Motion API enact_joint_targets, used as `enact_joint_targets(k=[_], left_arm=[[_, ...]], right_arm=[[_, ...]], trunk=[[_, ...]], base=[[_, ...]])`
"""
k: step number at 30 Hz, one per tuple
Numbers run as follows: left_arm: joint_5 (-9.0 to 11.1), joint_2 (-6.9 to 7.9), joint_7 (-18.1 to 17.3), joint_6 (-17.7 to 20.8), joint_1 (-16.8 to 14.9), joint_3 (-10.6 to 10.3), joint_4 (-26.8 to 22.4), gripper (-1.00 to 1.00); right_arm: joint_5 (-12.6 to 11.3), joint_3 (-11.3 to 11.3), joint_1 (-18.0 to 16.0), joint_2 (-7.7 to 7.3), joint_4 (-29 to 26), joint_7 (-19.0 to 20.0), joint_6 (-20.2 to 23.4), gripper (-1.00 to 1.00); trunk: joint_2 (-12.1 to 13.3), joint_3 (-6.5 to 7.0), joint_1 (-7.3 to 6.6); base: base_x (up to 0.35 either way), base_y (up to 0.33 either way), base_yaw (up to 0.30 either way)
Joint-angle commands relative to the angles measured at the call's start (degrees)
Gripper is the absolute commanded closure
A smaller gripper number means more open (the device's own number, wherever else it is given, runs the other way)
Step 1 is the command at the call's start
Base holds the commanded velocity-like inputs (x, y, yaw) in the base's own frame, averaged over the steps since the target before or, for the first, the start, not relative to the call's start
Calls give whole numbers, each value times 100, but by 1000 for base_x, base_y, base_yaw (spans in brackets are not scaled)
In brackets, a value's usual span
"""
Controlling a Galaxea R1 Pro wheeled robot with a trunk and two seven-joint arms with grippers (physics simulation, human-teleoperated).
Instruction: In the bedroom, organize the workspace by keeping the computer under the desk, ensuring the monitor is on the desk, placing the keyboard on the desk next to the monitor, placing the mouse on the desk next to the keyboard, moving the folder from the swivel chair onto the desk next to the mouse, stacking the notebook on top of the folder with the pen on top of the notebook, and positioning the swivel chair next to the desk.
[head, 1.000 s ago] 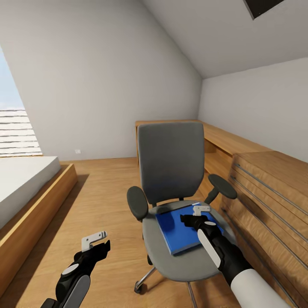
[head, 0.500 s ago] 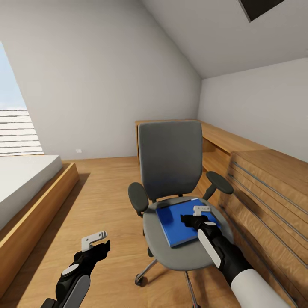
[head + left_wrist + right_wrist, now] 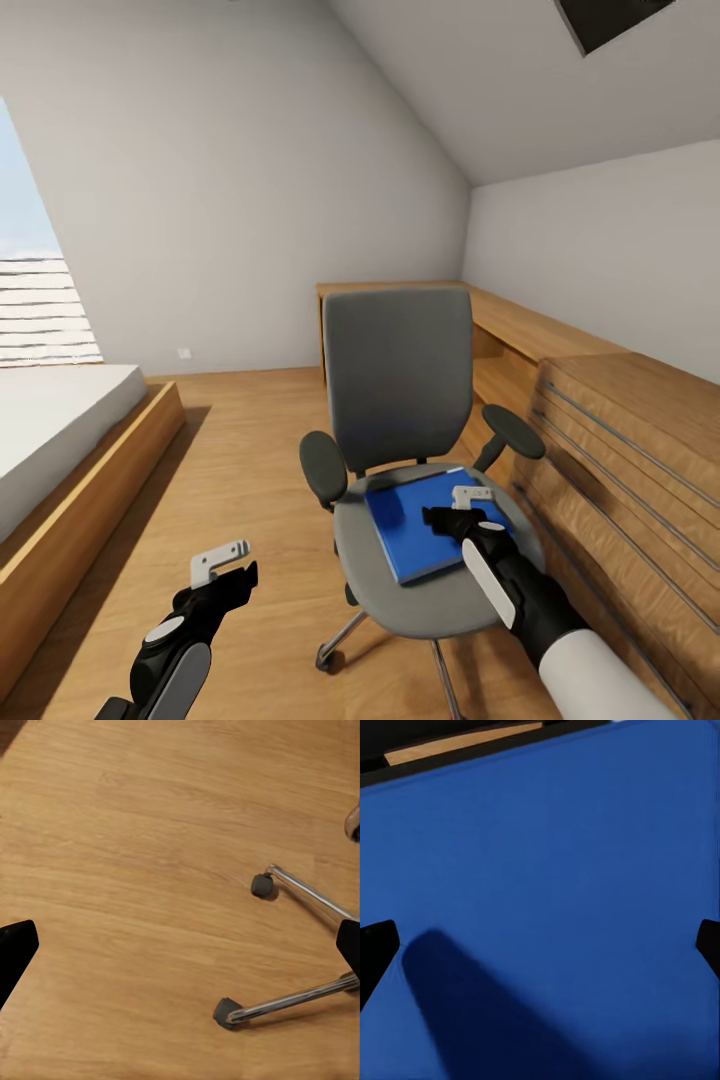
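Early days, I'd say: the flat bright blue folder (image 3: 425, 522) lies on the grey-seated swivel chair (image 3: 400, 400), not on any worktop. Right gripper (image 3: 455, 508) hovers right over it, jaws apart (nothing gripped). Left gripper (image 3: 222, 568) hangs open above the wood floor (image 3: 135, 870).

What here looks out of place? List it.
The folder lies on the chair seat instead of a desk, askew, its corners turned against the seat's edges. The right end effector hovers above it, open. Nothing looks spilled or damaged.
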Motion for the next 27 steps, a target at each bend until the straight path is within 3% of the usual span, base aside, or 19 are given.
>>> enact_joint_targets(k=[1, 11, 16, 27], left_arm=[[51, 5, 57, 7, -5, -13, -9, -100], [59, 1, 57, 11, -4, -14, -1, -100], [53, 5, 57, 11, -5, -14, -1, -100], [48, 6, 57, 4, -6, -8, -1, -100]], right_arm=[[-66, 25, -2, -12, 14, -66, 22, -100], [-50, 27, -2, -14, -22, -86, 0, -100], [-37, 25, 12, -28, -242, -96, -283, -100], [-31, 25, 16, -32, -297, -98, -347, -100]], trunk=[[39, 11, -23], [441, 199, -243], [441, 206, -243], [441, 207, -243]], base=[[0, 0, 0], [0, 0, 0], [0, 0, 0], [72, 0, 0]])
